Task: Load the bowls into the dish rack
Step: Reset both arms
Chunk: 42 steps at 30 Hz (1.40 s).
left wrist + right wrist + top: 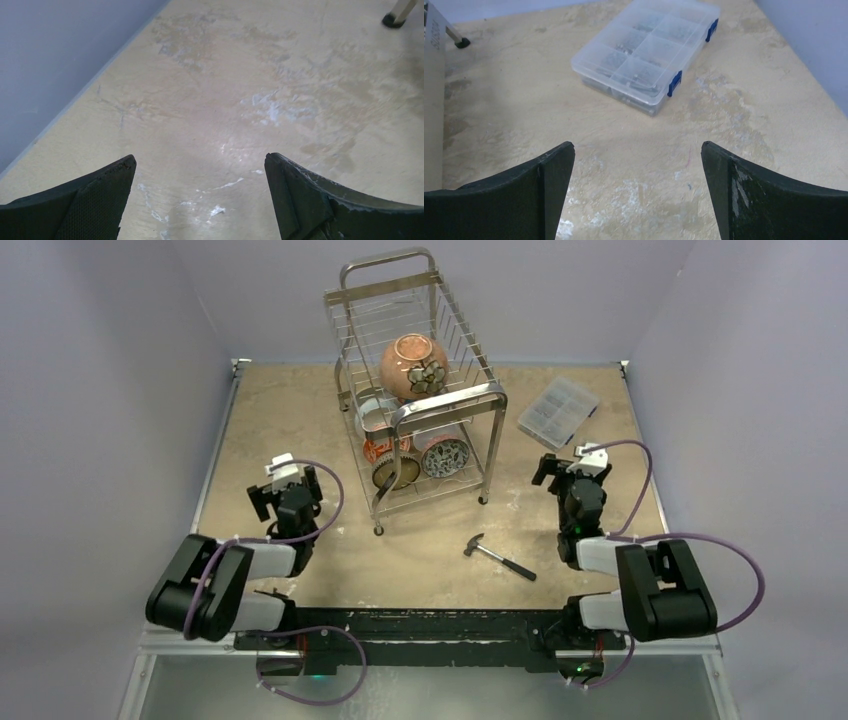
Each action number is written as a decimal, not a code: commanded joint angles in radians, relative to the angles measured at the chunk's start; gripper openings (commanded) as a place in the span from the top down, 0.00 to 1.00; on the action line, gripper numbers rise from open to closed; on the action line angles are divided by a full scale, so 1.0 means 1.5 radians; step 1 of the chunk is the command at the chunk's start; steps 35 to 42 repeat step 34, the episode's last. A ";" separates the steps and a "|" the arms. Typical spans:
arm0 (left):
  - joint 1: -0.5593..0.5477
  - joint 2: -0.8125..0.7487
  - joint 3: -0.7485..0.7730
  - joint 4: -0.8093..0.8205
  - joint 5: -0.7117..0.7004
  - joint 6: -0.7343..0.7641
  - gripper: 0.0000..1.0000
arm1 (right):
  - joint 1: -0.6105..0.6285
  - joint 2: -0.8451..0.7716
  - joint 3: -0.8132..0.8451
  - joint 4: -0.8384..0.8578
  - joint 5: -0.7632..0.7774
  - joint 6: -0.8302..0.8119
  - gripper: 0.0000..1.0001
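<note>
Bowls (pixel 445 456) all sit inside the dish rack (pixel 452 401) mid-table (pixel 270 410), toward the far edge, with the copper bowl (pixel 412 366) on top. The left gripper (pixel 200 167) and right gripper (pixel 638 147) flank its near side, both spread wide and empty. No bowl seems left outside.

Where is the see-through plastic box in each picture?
Top external: clear box, right of the dish rack.
Left wrist: not in it.
Right wrist: top middle, beyond the open right hand.
Shared landmark: a dish rack foot, top right in left wrist, top left in right wrist.
</note>
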 commanded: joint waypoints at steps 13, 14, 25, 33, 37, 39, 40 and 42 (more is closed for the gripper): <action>0.066 0.247 0.014 0.365 0.191 0.111 0.01 | -0.072 0.154 -0.037 0.364 -0.078 -0.040 0.01; 0.066 0.236 0.015 0.343 0.188 0.110 0.01 | -0.072 0.154 -0.013 0.320 -0.067 -0.038 0.01; 0.067 0.238 0.020 0.335 0.186 0.110 0.01 | -0.072 0.162 0.011 0.293 -0.074 -0.048 0.01; 0.072 0.239 0.027 0.323 0.198 0.110 0.01 | -0.072 0.162 0.011 0.293 -0.074 -0.048 0.01; 0.074 0.237 0.027 0.320 0.200 0.096 0.01 | -0.072 0.162 0.011 0.293 -0.074 -0.048 0.01; 0.074 0.237 0.027 0.320 0.200 0.096 0.01 | -0.072 0.162 0.011 0.293 -0.074 -0.048 0.01; 0.074 0.237 0.027 0.320 0.200 0.096 0.01 | -0.072 0.162 0.011 0.293 -0.074 -0.048 0.01; 0.074 0.237 0.027 0.320 0.200 0.096 0.01 | -0.072 0.162 0.011 0.293 -0.074 -0.048 0.01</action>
